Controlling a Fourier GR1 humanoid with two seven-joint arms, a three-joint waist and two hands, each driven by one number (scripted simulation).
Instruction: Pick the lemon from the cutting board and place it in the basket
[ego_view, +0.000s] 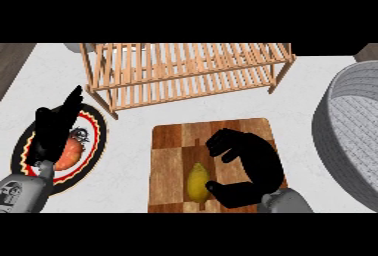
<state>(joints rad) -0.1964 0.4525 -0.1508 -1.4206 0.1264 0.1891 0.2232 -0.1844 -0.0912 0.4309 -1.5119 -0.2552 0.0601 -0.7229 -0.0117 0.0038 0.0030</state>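
A yellow lemon (196, 182) lies on the checkered wooden cutting board (173, 150), near its front edge. My right hand (255, 167) hovers over the board just right of the lemon, fingers and thumb curved toward it but not closed round it; a gap shows between the fingers and the fruit, but the thumb tip meets its right edge in view. The grey woven basket (354, 135) stands at the right edge of the view. My left hand (55, 127) rests open at the left, fingers up, over a plate.
A wooden slatted rack (184, 70) stands behind the board. A round plate with a red and black rim (94, 145) at the left holds an orange vegetable (70, 152). White counter lies between board and basket.
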